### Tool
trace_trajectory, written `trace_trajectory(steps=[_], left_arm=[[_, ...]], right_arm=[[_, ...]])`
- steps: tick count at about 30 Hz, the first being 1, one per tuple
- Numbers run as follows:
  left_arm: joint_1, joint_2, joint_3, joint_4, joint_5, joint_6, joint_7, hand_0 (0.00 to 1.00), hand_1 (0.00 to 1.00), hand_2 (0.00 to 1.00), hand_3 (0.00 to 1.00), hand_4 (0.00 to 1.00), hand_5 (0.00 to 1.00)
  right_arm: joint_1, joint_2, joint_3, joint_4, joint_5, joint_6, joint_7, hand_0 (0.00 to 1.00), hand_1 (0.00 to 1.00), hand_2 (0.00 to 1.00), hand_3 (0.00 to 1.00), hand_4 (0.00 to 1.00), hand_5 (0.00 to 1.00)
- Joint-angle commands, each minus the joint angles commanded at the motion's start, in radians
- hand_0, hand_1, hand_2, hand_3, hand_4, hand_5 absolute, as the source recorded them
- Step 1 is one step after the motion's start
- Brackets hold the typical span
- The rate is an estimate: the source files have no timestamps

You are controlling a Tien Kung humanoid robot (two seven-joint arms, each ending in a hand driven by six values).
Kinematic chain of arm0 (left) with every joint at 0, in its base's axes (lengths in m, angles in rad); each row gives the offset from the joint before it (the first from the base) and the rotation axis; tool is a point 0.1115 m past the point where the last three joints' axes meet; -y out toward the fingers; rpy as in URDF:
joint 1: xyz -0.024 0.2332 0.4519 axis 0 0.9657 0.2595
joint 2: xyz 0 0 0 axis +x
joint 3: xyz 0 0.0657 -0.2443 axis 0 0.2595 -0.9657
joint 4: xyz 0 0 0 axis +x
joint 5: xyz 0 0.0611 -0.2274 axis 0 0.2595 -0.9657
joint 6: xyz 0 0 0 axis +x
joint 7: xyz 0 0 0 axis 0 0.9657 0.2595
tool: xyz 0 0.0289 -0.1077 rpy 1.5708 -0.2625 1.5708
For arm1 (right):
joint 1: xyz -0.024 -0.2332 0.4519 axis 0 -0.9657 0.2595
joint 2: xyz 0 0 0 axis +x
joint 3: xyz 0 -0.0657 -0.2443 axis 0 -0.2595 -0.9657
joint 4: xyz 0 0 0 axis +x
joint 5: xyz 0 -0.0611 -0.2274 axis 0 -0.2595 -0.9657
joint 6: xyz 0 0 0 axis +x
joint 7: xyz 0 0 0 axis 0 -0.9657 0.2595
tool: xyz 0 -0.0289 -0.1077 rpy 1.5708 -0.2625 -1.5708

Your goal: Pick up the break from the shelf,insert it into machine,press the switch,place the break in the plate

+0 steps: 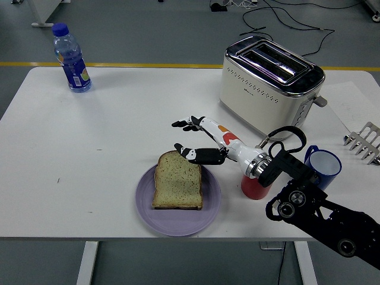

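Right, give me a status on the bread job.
Nearly finished. The bread slice lies flat on the purple plate, and the toaster slots look empty. The right hand is open, above the slice's far edge, holding nothing. Nothing remains but pulling the arm clear.

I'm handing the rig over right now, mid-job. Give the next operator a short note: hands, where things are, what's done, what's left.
Right hand: open, fingers spread, holding nothing, raised just above and beyond the bread.
Left hand: out of view.
Bread slice: lying flat on the purple plate, near the table's front edge, free of the hand.
Toaster: far right, slots look empty.
Done: bread is on the plate.
Left: only pull the right arm back; watch the red cup and blue mug beside the forearm.
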Motion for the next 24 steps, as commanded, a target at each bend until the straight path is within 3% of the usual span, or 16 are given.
trace_trajectory(steps=[6,13,14,18,19,20,24], left_arm=[[0.001,0.0,-0.003,0.0,0.007,-0.001,0.002,0.677,0.599,0.644,0.673,0.406,0.998],[0.004,0.0,-0.012,0.0,0.02,-0.002,0.004,0.677,0.599,0.643,0.673,0.405,0.998],[0.005,0.0,-0.013,0.0,0.021,-0.003,0.004,0.677,0.599,0.643,0.672,0.405,0.998],[0.008,0.0,-0.014,0.0,0.024,-0.004,0.004,0.677,0.599,0.643,0.672,0.405,0.998],[0.008,0.0,-0.014,0.0,0.024,-0.004,0.004,0.677,0.599,0.643,0.672,0.405,0.998],[0.008,0.0,-0.012,0.0,0.021,-0.004,0.004,0.677,0.597,0.644,0.673,0.406,0.998],[0.008,0.001,-0.006,0.0,0.012,-0.003,0.002,0.677,0.597,0.644,0.673,0.406,0.998]], right_arm=[[-0.008,-0.006,0.015,0.016,0.023,-0.012,0.021,0.879,0.809,0.835,0.8,0.657,0.366],[-0.032,-0.021,0.077,0.083,0.189,-0.018,0.143,0.876,0.803,0.832,0.801,0.656,0.368],[-0.038,-0.025,0.093,0.101,0.228,-0.008,0.173,0.827,0.769,0.791,0.762,0.635,0.358],[-0.057,-0.047,0.184,0.18,0.397,0.06,0.271,0.827,0.769,0.791,0.762,0.635,0.358],[-0.059,-0.051,0.207,0.194,0.436,0.074,0.278,0.827,0.769,0.791,0.762,0.635,0.358],[-0.063,-0.059,0.235,0.21,0.482,0.095,0.278,0.758,0.705,0.725,0.692,0.602,0.338],[-0.074,-0.084,0.341,0.234,0.651,0.145,0.282,0.758,0.705,0.725,0.692,0.602,0.338]])
